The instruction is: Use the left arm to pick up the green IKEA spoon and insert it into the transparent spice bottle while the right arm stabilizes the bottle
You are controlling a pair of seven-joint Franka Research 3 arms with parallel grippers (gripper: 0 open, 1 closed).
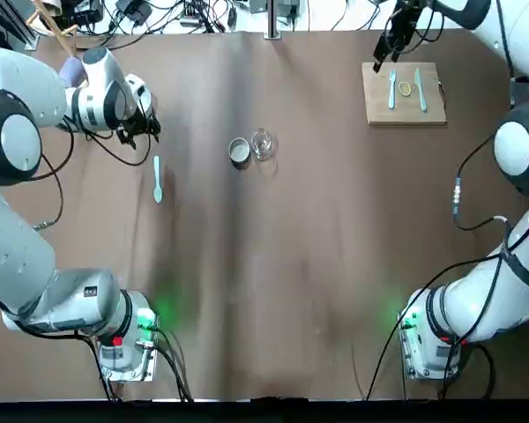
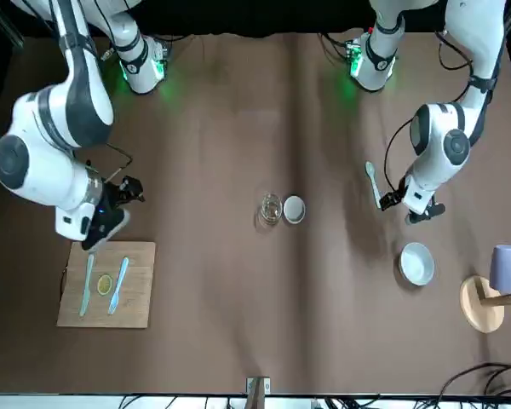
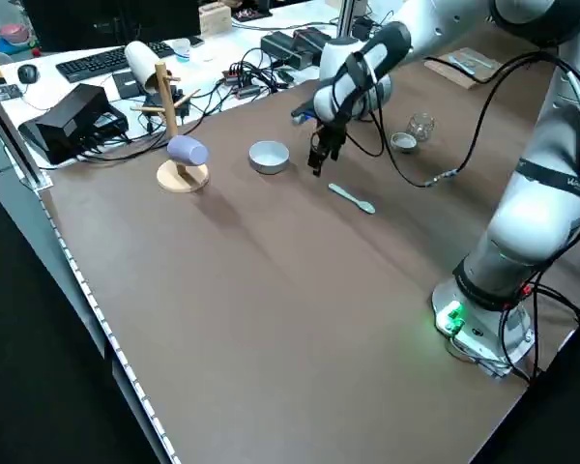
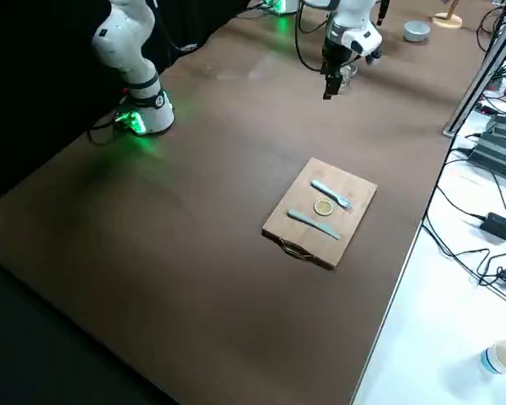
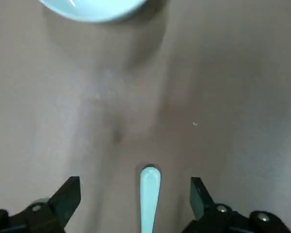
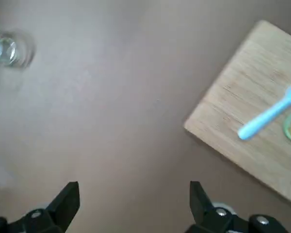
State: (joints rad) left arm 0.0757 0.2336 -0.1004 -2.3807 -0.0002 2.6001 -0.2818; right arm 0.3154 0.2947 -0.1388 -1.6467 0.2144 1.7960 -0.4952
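Brown covering spans the table (image 1: 335, 264); on it the spoon (image 5: 149, 199) lies below the open left gripper (image 5: 136, 196), probably light, stiff, slippery: pinch mid-handle. Right gripper (image 6: 135, 199) gapes near the board (image 1: 404, 94).

We read this as a robotics lab: two arms, (image 1: 18, 238) (image 1: 520, 238) bases (image 3: 469, 324) glowing green at the table (image 3: 271, 367). Out past the left gripper's (image 5: 136, 190) fingers, across the table edge: white desk (image 3: 213, 68), monitor (image 3: 116, 19), keyboard (image 3: 111, 61), cable tangle (image 3: 261, 72). We see kitchen props, cutting board (image 1: 379, 101) near the right gripper's (image 6: 135, 192) fingers, bowl (image 3: 269, 157) near the left's.
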